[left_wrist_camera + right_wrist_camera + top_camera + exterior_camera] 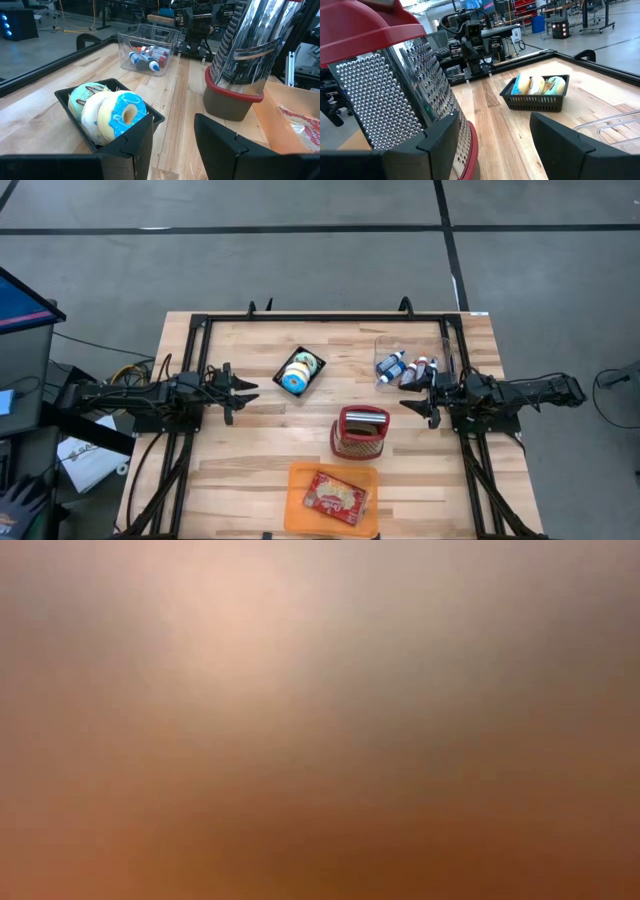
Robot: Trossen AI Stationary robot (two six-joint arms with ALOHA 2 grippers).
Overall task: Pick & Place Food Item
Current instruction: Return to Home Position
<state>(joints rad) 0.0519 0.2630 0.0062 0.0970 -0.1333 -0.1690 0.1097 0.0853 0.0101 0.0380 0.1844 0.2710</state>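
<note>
Three doughnuts (pixel 299 372), one with blue icing (pixel 122 114), stand on edge in a black basket (pixel 150 116) on the wooden table, left of middle. A red food packet (pixel 335 496) lies flat in an orange tray (pixel 300 510) at the near edge. My left gripper (pixel 243 392) hovers open left of the basket, level, its fingers (pixel 134 146) empty. My right gripper (pixel 408 403) hovers open at the right, level, just right of a steel box grater (pixel 360 430); nothing sits between its fingers (pixel 439 142).
The grater with its red rim (pixel 380 100) stands upright mid-table between both grippers. A clear bin of small bottles (pixel 405 367) sits at the far right. A black frame (pixel 320 317) rims the table. The low view shows only a blur.
</note>
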